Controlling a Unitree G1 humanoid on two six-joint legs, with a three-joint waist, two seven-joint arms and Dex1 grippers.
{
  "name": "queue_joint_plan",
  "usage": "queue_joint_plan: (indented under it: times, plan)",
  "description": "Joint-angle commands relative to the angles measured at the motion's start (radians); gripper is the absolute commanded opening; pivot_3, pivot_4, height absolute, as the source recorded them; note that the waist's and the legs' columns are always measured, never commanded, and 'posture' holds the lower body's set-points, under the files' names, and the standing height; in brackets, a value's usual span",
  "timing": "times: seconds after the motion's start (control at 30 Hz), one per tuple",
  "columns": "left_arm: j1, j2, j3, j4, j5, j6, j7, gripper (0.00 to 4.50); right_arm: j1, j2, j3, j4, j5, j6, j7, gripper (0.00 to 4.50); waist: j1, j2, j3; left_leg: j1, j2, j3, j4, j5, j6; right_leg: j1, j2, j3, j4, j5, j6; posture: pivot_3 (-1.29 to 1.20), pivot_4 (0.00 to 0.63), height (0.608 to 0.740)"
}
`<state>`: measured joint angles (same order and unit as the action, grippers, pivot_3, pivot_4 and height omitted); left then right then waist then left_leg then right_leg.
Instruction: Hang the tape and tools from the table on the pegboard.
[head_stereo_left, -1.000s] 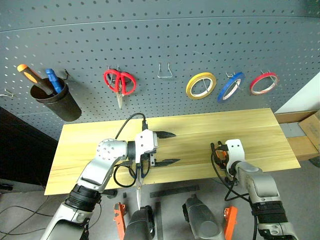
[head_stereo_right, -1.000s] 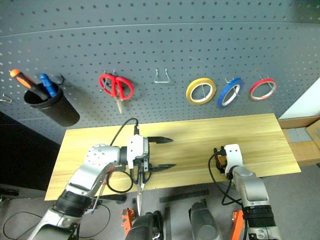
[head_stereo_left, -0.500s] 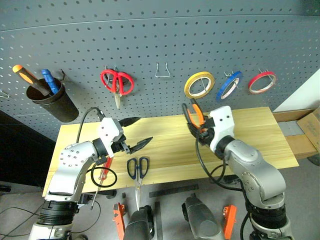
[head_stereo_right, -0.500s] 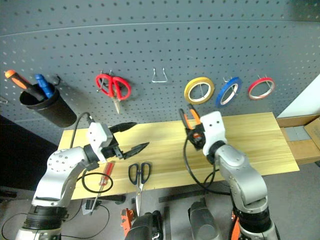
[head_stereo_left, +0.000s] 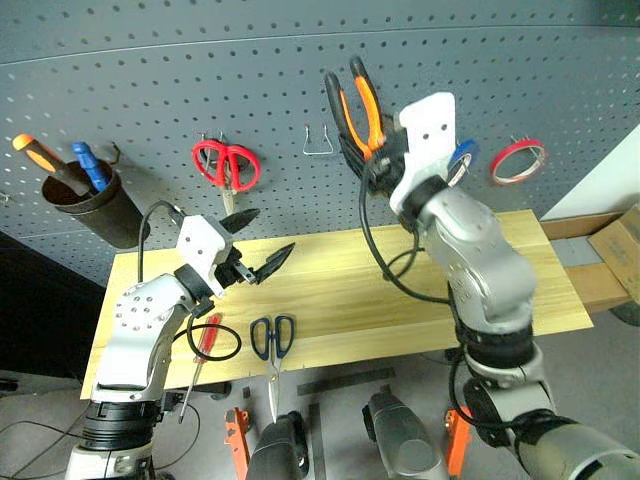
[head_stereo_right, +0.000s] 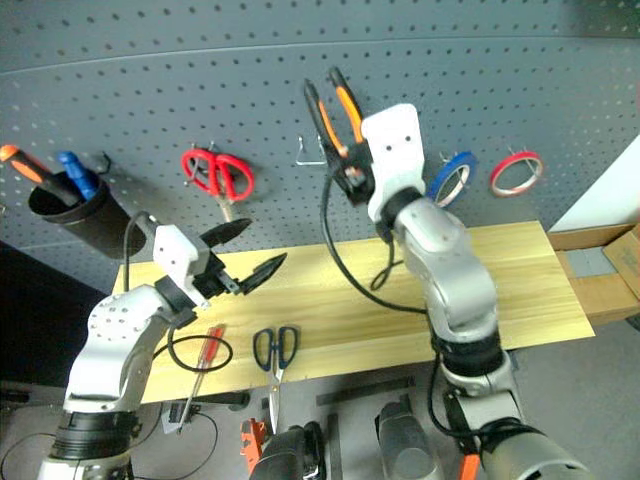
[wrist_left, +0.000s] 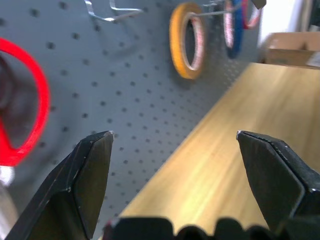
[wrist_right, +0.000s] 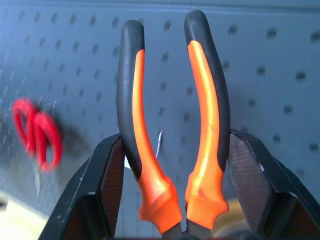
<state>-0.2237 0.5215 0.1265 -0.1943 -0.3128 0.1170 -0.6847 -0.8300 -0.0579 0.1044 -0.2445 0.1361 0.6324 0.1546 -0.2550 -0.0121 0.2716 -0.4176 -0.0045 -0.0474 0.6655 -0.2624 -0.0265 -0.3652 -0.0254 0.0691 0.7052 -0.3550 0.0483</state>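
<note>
Pegboard (head_stereo_left: 500, 40) spans the back w/ the pale wood table (head_stereo_left: 520, 290) under it. R gripper (wrist_right: 172, 145) is raised in front of the board, fingers clamped on the orange-and-black pliers (head_stereo_left: 357, 105), handles pointing up, just beside the bare wire hook (head_stereo_left: 318, 142). Step in hand looks like hanging the pliers; next move prob needs the handles spread over that hook, then a release. L gripper (head_stereo_left: 252, 248) hovers over the table's left part, jaws wide apart, nothing in them.

Count on board: 3 tape rings – yellow (wrist_left: 187, 40), blue (head_stereo_right: 446, 178), red tape (head_stereo_left: 518, 160); 1 pair red-handled scissors (head_stereo_left: 225, 165); 1 black cup (head_stereo_left: 95, 205) w/ 2 tools in it. On table near the front edge: 1 blue-handled scissors (head_stereo_left: 272, 340), 1 red-handled screwdriver (head_stereo_left: 202, 350)
</note>
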Motion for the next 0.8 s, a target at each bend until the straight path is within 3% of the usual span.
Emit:
queue_joint_plan:
  times: [0.03, 0.4, 0.8]
  plan:
    - [0.001, -0.015, 0.065, -0.055, -0.021, 0.005, 0.069, 4.25, -0.125, 0.045, -0.02, 0.109, -0.01, -0.153, -0.012, 2.53, -0.001, -0.001, 0.0, -0.001, 0.0, 0.001, 0.0, 0.0, -0.001, -0.003, 0.0, 0.0, 0.002, 0.0, 0.0, -0.23, 0.229, 0.74]
    - [0.105, -0.051, 0.161, -0.135, -0.054, 0.064, 0.197, 4.25, -0.285, 0.134, -0.003, 0.401, -0.026, -0.389, 0.015, 2.53, 0.0, -0.003, -0.002, -0.001, 0.002, 0.002, 0.0, 0.004, -0.007, -0.009, 0.001, 0.0, 0.01, 0.0, 0.0, -0.16, 0.213, 0.74]
    - [0.086, -0.077, 0.129, -0.141, -0.042, 0.06, 0.235, 4.25, -0.397, 0.172, 0.002, 0.822, -0.124, -0.75, -0.002, 2.53, 0.009, -0.007, -0.004, 0.0, 0.002, 0.001, 0.0, 0.008, -0.011, -0.009, 0.001, -0.001, 0.014, 0.0, 0.0, -0.14, 0.209, 0.74]
